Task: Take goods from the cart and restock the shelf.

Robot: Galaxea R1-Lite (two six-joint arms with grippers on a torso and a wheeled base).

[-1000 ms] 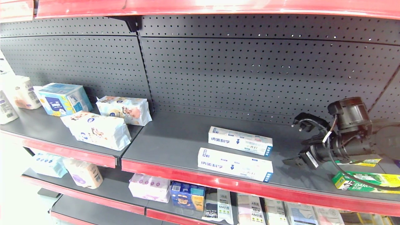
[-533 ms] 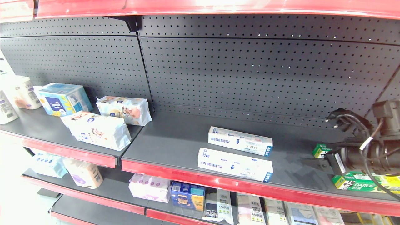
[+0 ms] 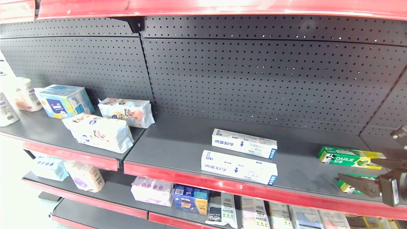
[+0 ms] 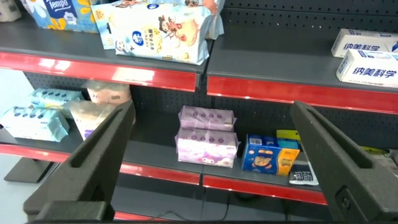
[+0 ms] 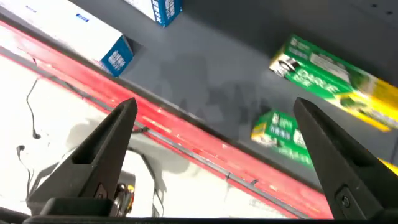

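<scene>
"How far along?"

"One green box (image 3: 351,157) lies near the shelf's (image 3: 178,143) right end, a second green box (image 3: 347,187) at its front edge."

"Grippers?"

"The right gripper (image 3: 356,168) is wide and empty beside them, and the left gripper (image 4: 211,109) is wide too. More cart trips likely remain."

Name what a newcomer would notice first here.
The red-edged shelf under a wide bare pegboard. A white box lies mid-shelf with a second white box behind it, tissue packs to the left. At the right edge the open right tool hangs near a green box.
</scene>
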